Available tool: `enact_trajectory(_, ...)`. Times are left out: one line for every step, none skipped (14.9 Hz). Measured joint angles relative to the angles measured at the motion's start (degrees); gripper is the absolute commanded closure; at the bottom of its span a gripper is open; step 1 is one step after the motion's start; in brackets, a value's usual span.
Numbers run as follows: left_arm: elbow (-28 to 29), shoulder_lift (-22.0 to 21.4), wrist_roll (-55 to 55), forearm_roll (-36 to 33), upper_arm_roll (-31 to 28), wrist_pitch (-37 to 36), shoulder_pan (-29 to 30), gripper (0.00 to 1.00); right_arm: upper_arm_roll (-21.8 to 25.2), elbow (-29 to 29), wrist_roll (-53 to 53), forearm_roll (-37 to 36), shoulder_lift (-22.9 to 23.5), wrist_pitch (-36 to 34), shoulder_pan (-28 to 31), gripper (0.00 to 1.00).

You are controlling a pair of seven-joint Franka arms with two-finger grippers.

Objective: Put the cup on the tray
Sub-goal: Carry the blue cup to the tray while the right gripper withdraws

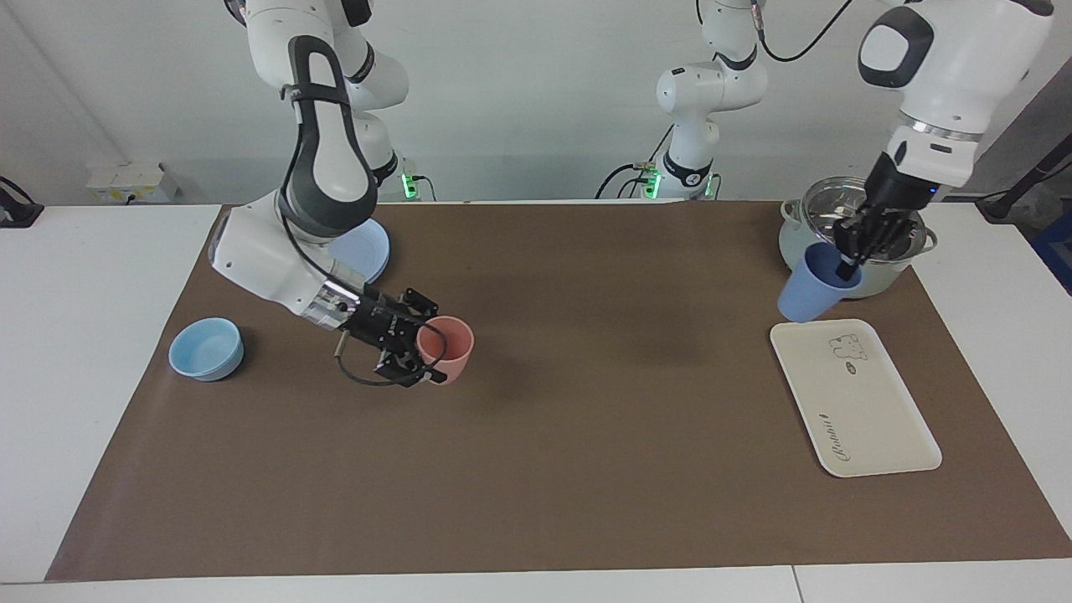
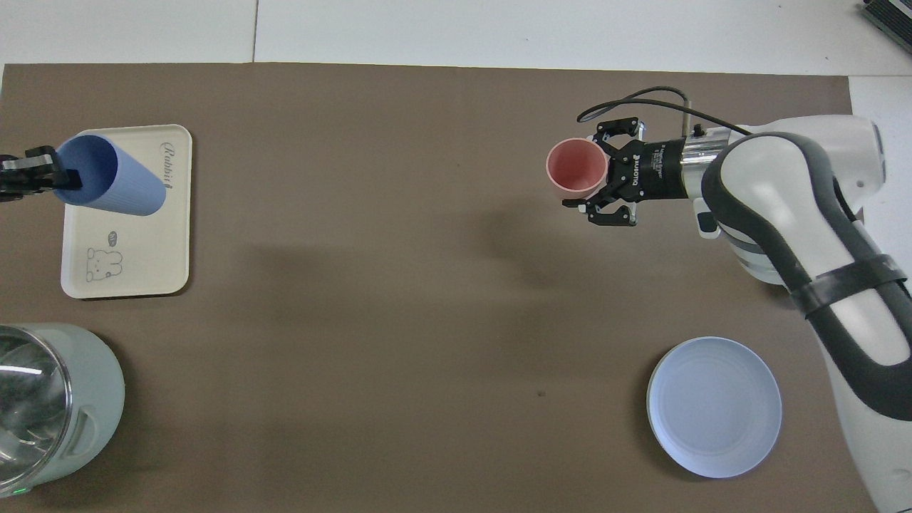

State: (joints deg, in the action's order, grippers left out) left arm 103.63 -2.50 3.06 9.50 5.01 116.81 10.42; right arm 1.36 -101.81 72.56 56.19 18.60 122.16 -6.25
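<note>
The periwinkle-blue cup (image 1: pixel 811 293) hangs tilted in the air over the cream tray (image 1: pixel 863 419), held by its rim. My left gripper (image 1: pixel 844 270) is shut on it, one finger inside the cup and one outside. In the overhead view the cup (image 2: pixel 117 184) covers part of the tray (image 2: pixel 135 256), and the left gripper (image 2: pixel 57 178) shows at that view's edge. My right gripper (image 1: pixel 429 352) is shut on the pink cup (image 1: pixel 450 352), low over the mat toward the right arm's end; both also show from overhead, the gripper (image 2: pixel 597 174) and the pink cup (image 2: pixel 576 167).
A lidded pale-green pot (image 1: pixel 863 243) stands beside the tray, nearer the robots. A round blue plate (image 1: pixel 364 251) and a light-blue bowl (image 1: pixel 206 348) lie toward the right arm's end. A brown mat (image 1: pixel 586 435) covers the table.
</note>
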Motion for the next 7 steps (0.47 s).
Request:
enact_trajectory(1.9, 0.9, -4.3, 1.1, -0.1, 2.9, 2.9, 1.00, 0.0, -0.5, -0.2, 0.0, 0.6, -0.4, 2.0, 1.00)
enact_trajectory(3.3, 2.1, -8.0, 2.8, -0.1, 5.6, 5.2, 1.00, 0.0, -0.9, -1.0, 0.0, 1.2, -0.8, 3.8, 1.00)
enact_trajectory(4.3, 3.9, -11.9, 5.1, 0.0, 8.2, 7.1, 1.00, 0.0, -1.1, -2.9, 0.0, 2.1, -1.5, 5.6, 1.00)
enact_trajectory(5.2, 5.7, -15.7, 6.9, 0.0, 10.5, 8.4, 1.00, 0.0, -1.1, -5.3, 0.0, 3.1, -2.4, 7.5, 1.00)
enact_trajectory(6.3, 7.3, -18.8, 8.1, 0.0, 12.8, 9.2, 1.00, 0.0, -1.1, -7.4, 0.0, 4.3, -3.2, 9.4, 1.00)
enact_trajectory(7.8, 8.4, -21.3, 8.7, 0.0, 15.9, 9.6, 1.00, 0.0, -1.1, -9.3, 0.1, 5.4, -3.8, 11.3, 1.00)
enact_trajectory(9.8, 9.0, -22.9, 9.0, 0.1, 19.1, 9.6, 1.00, 0.0, -1.0, -11.0, 0.1, 6.5, -4.2, 12.9, 1.00)
